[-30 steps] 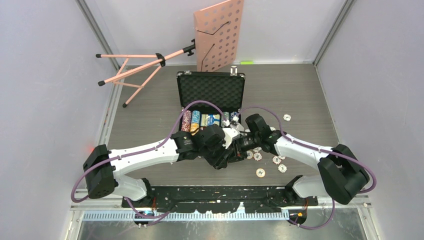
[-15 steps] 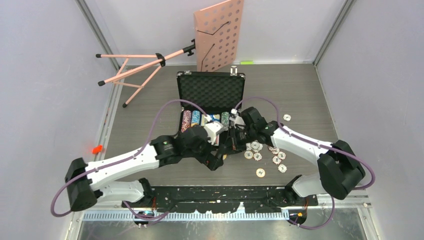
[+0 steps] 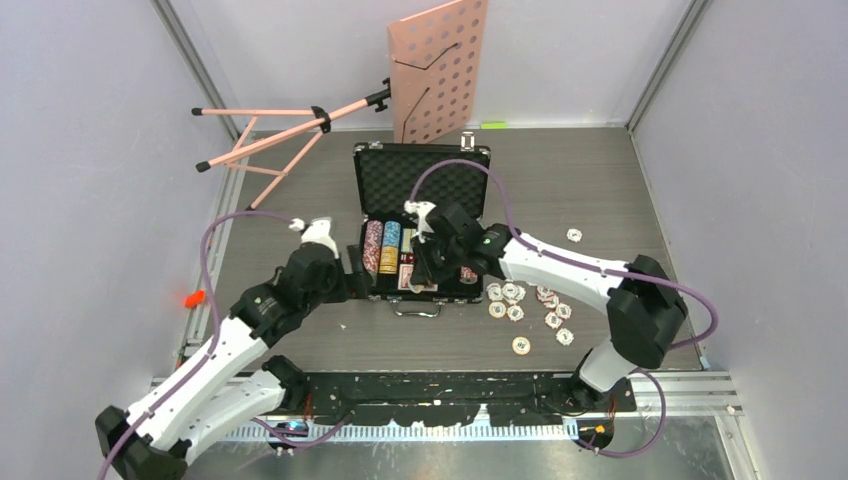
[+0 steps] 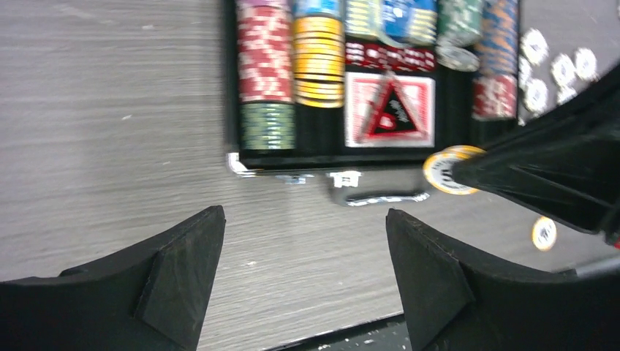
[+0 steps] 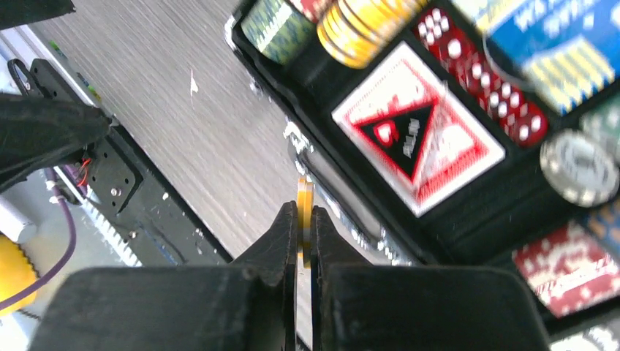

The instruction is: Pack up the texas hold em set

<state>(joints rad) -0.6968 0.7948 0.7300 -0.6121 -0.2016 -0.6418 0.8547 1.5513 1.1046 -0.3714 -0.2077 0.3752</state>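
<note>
The black case lies open mid-table, its lid up at the back. Rows of striped chips, a red-and-white card deck and red dice fill its tray. My right gripper hovers over the case's front edge, near the handle. It is shut on an orange chip held on edge, and that orange chip also shows in the left wrist view. My left gripper stands open and empty over bare table left of the case. Several loose white chips lie right of the case.
A pink perforated music stand leans at the back behind the case, its tripod legs spread to the back left. A small red object sits at the table's left edge. One stray chip lies further right.
The left arm has swung back to the left, away from the right gripper, and its jaws have opened. The right gripper has shut on the orange chip and moved up-left over the case.
</note>
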